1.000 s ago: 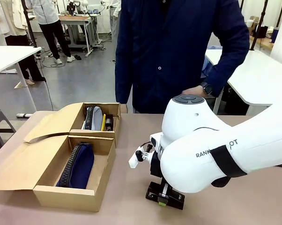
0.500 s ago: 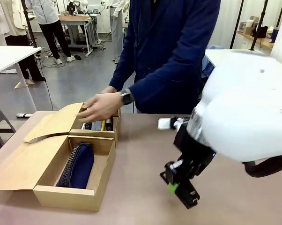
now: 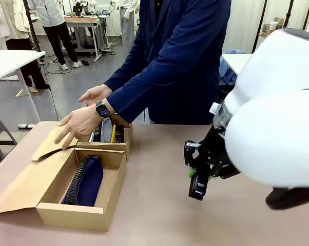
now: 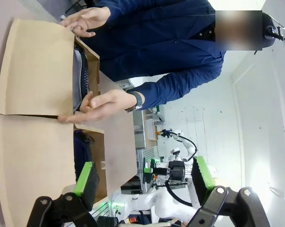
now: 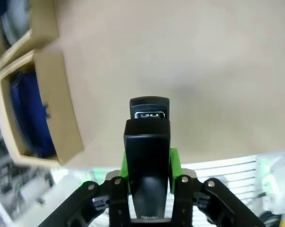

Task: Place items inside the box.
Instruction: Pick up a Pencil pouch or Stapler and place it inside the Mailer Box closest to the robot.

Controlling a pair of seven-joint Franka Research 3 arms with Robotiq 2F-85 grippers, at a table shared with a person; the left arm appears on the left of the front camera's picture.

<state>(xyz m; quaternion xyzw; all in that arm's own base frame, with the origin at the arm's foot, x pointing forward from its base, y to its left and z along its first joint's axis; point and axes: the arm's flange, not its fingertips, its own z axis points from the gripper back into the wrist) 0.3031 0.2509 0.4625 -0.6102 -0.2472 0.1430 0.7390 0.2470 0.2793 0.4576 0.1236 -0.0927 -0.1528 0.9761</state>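
My right gripper is shut on a black stapler and holds it in the air above the table, to the right of the boxes. In the right wrist view the stapler sticks out between the green pads of that gripper. A navy pencil pouch lies in the near cardboard box. The far box holds several stationery items standing side by side. My left gripper is open with nothing between its fingers, looking over the box flaps.
The person stands across the table, with one hand on the far box's flap and the other hand above it. A big open flap lies left of the near box. Bare tabletop stretches between the boxes and my right arm.
My right gripper has lifted the stapler off the table and swung it up and to the right. The person's hands have come over to the far box's flap.
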